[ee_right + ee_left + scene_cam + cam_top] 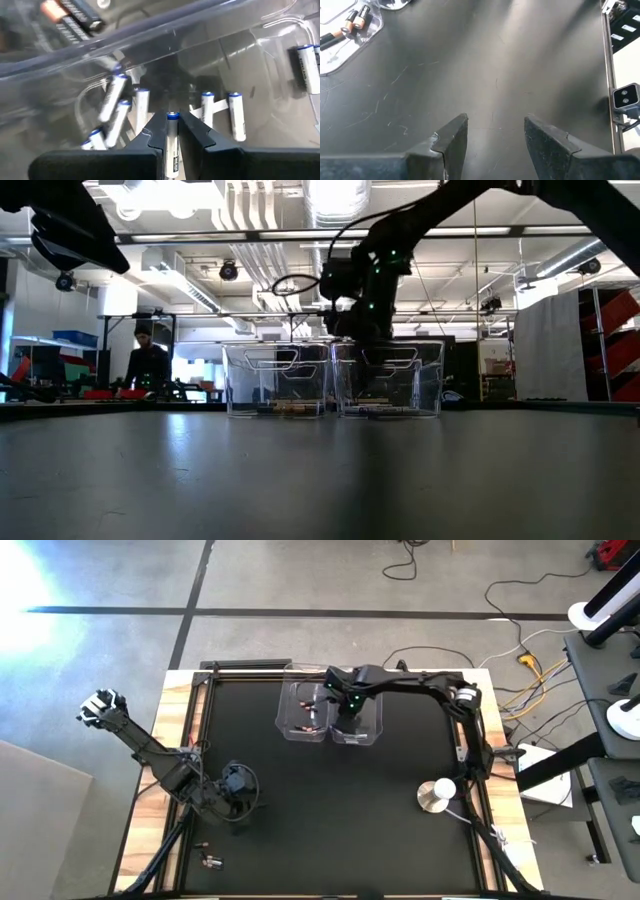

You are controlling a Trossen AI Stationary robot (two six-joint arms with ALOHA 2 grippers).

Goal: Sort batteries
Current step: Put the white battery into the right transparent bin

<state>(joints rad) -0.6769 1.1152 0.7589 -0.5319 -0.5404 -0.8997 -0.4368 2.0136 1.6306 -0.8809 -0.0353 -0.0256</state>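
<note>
Pinched lengthwise between the closed fingers of the right gripper (172, 132), a silver-white battery (171, 145) hangs over the clear bin (260, 65) of like cells just ahead, probably light, rigid and slippery, so best gripped mid-barrel.

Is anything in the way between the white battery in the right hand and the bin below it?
Nothing visible. The right hand holds a white battery over the right bin, where other white cells lie.
</note>
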